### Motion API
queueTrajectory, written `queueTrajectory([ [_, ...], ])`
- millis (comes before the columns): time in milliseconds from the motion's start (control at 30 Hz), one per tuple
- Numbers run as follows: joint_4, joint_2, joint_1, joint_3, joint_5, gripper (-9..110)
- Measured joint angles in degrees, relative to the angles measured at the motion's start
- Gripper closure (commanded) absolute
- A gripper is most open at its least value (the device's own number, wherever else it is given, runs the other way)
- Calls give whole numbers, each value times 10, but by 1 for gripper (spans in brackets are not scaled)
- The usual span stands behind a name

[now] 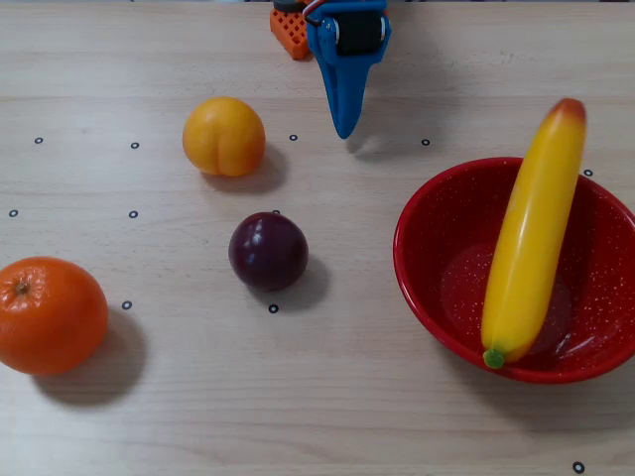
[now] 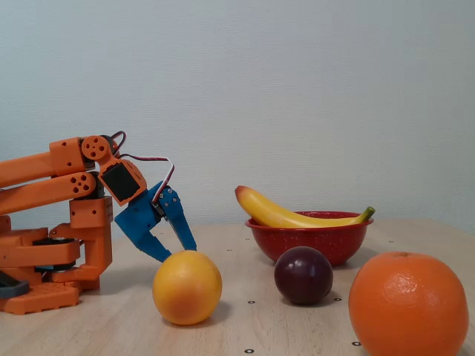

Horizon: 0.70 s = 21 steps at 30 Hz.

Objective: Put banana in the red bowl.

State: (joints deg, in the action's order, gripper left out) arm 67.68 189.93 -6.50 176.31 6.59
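the long glossy yellow plastic banana (image 1: 528, 236) is being cradled across the large speckled red enamel bowl (image 1: 429, 260), its orange-red tip jutting over the far rim and its green tip resting on the near rim in the overhead view. the blue two-finger gripper (image 2: 178, 252) is being held apart from it, empty, fingers slightly parted, just behind the round yellow-orange peach-like fruit (image 2: 187, 287). a dark purple plum (image 1: 268, 250) and a big orange (image 1: 50, 314) are being left on the pale wooden table (image 1: 298, 397).

Banana (image 2: 286, 213) resting across red bowl (image 2: 310, 237) rim, blue claw (image 2: 175, 251) seemingly slightly parted, tips hidden behind peach (image 2: 187, 287)
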Motion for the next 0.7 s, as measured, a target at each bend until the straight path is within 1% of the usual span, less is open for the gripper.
queueTrajectory([
  [700, 0, 0, 0, 0, -12, 102],
])
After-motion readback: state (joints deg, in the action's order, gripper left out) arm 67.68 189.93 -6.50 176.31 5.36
